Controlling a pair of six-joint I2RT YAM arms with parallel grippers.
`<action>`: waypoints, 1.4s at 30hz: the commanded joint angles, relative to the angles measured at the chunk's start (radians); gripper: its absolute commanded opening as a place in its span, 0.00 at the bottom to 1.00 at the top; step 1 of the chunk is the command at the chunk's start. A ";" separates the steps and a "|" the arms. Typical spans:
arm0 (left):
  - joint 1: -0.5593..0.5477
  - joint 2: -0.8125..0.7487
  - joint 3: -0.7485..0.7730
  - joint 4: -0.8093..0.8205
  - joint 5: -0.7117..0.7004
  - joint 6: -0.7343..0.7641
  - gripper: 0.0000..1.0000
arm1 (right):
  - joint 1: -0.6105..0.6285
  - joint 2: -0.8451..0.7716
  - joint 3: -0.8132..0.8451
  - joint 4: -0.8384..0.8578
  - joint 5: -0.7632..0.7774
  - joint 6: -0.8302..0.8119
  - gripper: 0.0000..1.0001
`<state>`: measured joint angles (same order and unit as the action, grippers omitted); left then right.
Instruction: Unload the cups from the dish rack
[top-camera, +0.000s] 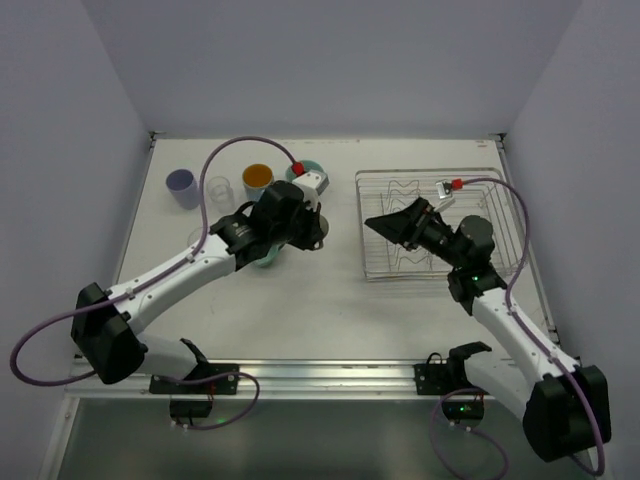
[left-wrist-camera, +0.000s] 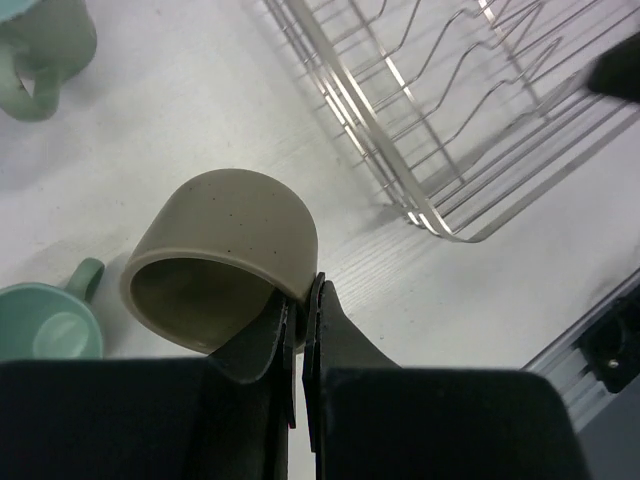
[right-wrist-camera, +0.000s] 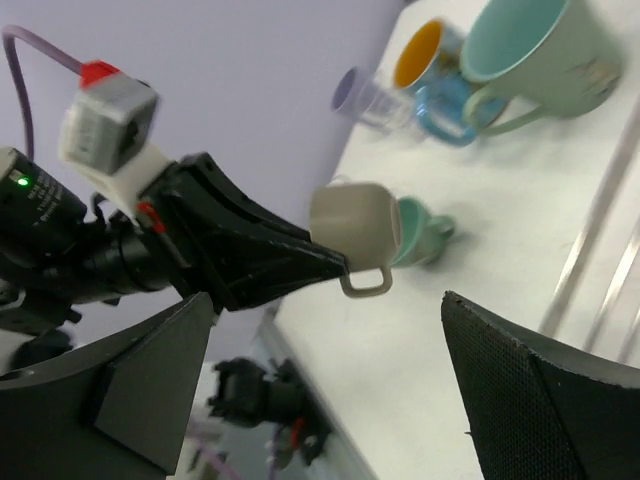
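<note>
Olive-brown cup (left-wrist-camera: 232, 222), tilted, wall pinched between left jaws

Cups (top-camera: 258, 178) on the table (top-camera: 300, 320), left of the dish rack (top-camera: 430, 172).

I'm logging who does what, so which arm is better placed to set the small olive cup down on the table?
Left. The left gripper is shut on the olive cup, by the teal cup outside the dish rack. The right gripper is open over the rack, holding nothing.
</note>
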<state>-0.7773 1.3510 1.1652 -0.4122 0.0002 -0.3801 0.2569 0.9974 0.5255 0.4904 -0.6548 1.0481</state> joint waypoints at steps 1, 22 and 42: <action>0.000 0.091 0.051 -0.114 -0.039 0.053 0.00 | 0.001 -0.141 0.089 -0.355 0.258 -0.275 0.99; 0.004 0.464 0.194 -0.186 -0.038 0.101 0.00 | -0.001 -0.270 0.056 -0.460 0.357 -0.384 0.99; 0.013 0.542 0.320 -0.277 -0.118 0.122 0.54 | -0.001 -0.328 0.054 -0.486 0.386 -0.413 0.99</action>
<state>-0.7715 1.9095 1.4425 -0.6662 -0.0860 -0.2687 0.2569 0.6952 0.5652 0.0044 -0.3019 0.6598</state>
